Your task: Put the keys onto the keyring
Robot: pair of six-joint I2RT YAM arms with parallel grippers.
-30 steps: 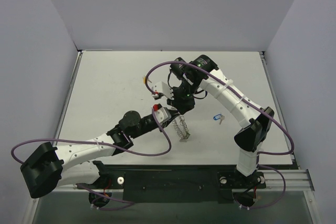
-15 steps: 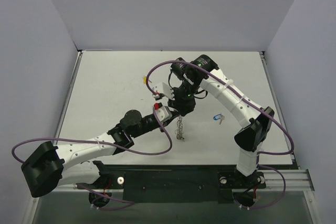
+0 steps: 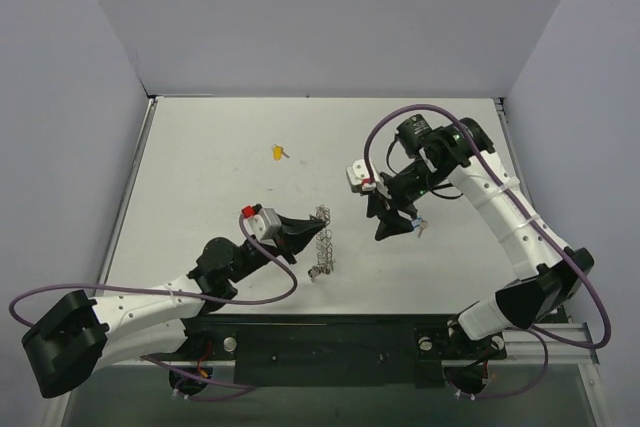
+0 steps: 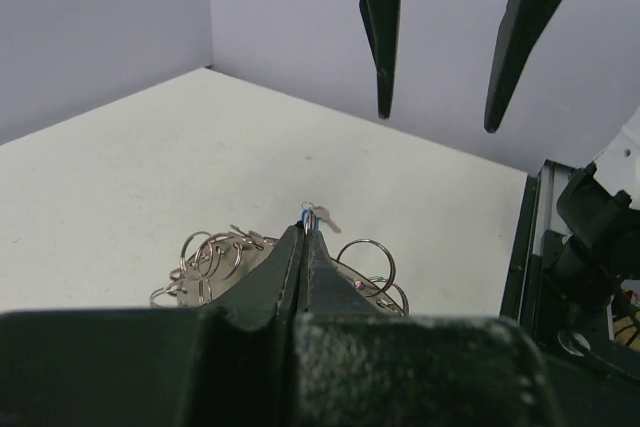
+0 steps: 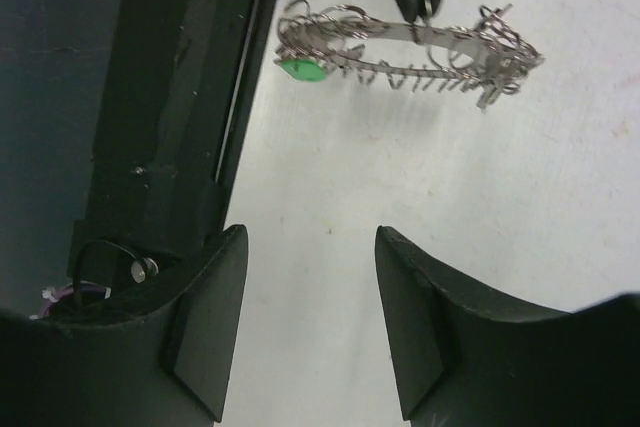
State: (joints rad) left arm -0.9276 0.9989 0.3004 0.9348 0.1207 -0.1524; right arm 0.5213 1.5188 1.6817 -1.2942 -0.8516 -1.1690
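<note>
Silvery chain-like keyring (image 5: 400, 47), a loop of many small rings, hangs across the top of the right wrist view and sits centre-low in the overhead view. A green-headed key (image 5: 303, 69) sits among the rings at its left end. The left gripper (image 4: 303, 232) is clamped tight on the loop's upper edge. The right gripper (image 5: 310, 237) stands apart and holds nothing, just beside the blue-headed key (image 3: 419, 229) on the white table (image 3: 200, 177). A yellow-headed key (image 3: 279, 153) lies upper left, well apart. The loop is likely light, floppy and snag-prone, so it is best pinched on its flat band. No container shows.
</note>
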